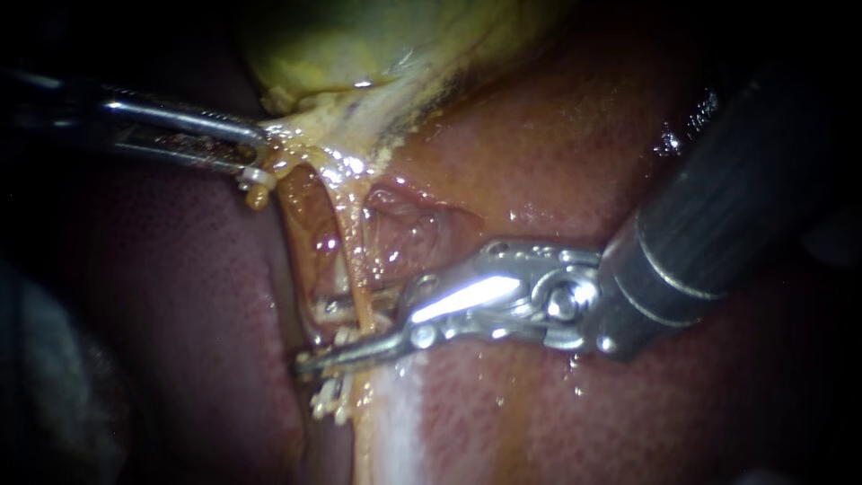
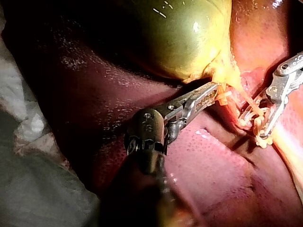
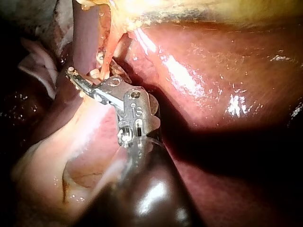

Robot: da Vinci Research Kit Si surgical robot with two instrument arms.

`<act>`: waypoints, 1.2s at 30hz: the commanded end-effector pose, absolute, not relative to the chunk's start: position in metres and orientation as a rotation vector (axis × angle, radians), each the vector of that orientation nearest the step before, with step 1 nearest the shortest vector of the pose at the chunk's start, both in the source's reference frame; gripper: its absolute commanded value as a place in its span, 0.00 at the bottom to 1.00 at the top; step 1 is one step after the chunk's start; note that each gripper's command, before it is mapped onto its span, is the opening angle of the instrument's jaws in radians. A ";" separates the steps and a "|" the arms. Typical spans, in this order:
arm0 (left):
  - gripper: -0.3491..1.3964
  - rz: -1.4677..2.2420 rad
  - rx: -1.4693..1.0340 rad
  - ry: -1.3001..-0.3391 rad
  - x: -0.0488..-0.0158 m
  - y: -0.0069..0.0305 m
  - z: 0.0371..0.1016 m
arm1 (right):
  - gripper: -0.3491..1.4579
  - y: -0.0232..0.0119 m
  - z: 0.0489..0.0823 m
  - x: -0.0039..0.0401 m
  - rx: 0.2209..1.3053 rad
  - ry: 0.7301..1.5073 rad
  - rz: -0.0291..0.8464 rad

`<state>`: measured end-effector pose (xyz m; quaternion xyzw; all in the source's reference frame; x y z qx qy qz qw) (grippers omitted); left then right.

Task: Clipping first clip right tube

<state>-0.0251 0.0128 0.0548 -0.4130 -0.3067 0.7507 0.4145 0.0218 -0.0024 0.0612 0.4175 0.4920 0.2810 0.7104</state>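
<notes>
Yellow right tube (image 1: 353, 242) runs down frame centre and passes between the spread jaws of the right instrument (image 1: 316, 337), lower centre. Left instrument (image 1: 256, 154), upper left: jaws pinching the gallbladder (image 1: 359, 45) at its neck. Liver (image 1: 180, 296) lies beneath.

The bulging yellow-green gallbladder (image 1: 359, 45) is set above the red liver (image 1: 557, 153); below it, the thin pale right tube (image 1: 357, 269) is straddled by the jaws of the steel right instrument (image 1: 316, 337).
</notes>
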 end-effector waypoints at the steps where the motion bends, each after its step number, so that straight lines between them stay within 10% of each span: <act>1: 0.00 1.886 -1.038 -0.771 -0.0251 0.0128 0.0548 | 0.47 -0.0023 0.0610 0.0218 0.933 1.097 0.629; 21: 0.00 1.887 -1.038 -0.771 -0.0251 0.0128 0.0548 | 0.43 -0.0023 0.0526 0.0216 1.139 1.201 0.561; 36: 0.00 1.887 -1.038 -0.771 -0.0251 0.0128 0.0548 | 0.35 -0.0021 0.0532 0.0215 1.148 1.201 0.549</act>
